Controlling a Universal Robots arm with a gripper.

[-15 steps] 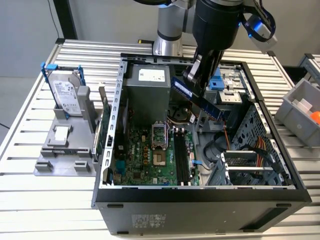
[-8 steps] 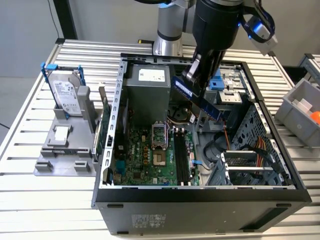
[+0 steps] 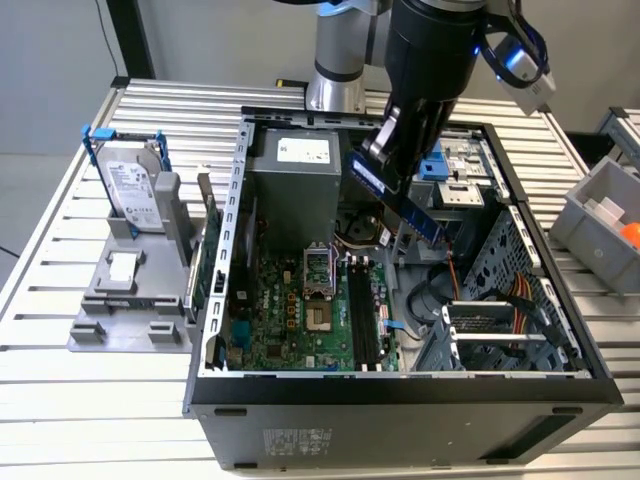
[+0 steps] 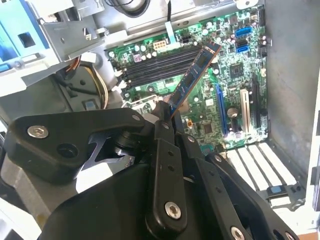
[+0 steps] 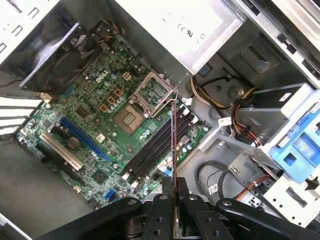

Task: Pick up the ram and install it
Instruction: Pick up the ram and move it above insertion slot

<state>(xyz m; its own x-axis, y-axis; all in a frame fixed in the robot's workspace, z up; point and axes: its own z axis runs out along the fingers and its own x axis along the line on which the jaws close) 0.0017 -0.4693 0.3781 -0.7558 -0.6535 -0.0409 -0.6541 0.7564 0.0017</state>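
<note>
Hard drive (image 3: 130,190) stands upright in the grey fixture (image 3: 130,320) on the table (image 3: 60,420), exterior view's left, not involved. Open PC case (image 3: 400,388) mid-frame: motherboard (image 3: 290,320) flat on its floor, CPU socket (image 3: 318,285) just beside the black DIMM slots (image 3: 362,320); slots look empty.

RAM stick (image 3: 397,198) hangs above the case, tilted, well clear of the slots, low end toward the exterior view's right. Grip: fingers (image 4: 161,135) pinched narrow near the middle of the stick, both ends sticking out past them.

In the first wrist view the stick (image 5: 174,145) is edge-on and crosses the slots (image 5: 155,150) at an angle. My read: square it parallel to one slot, level it, match the notch, push straight down. A narrow grip risks seating one end only. Latch state: can't tell.

Grey bin (image 3: 600,210) far right, ignore.
</note>
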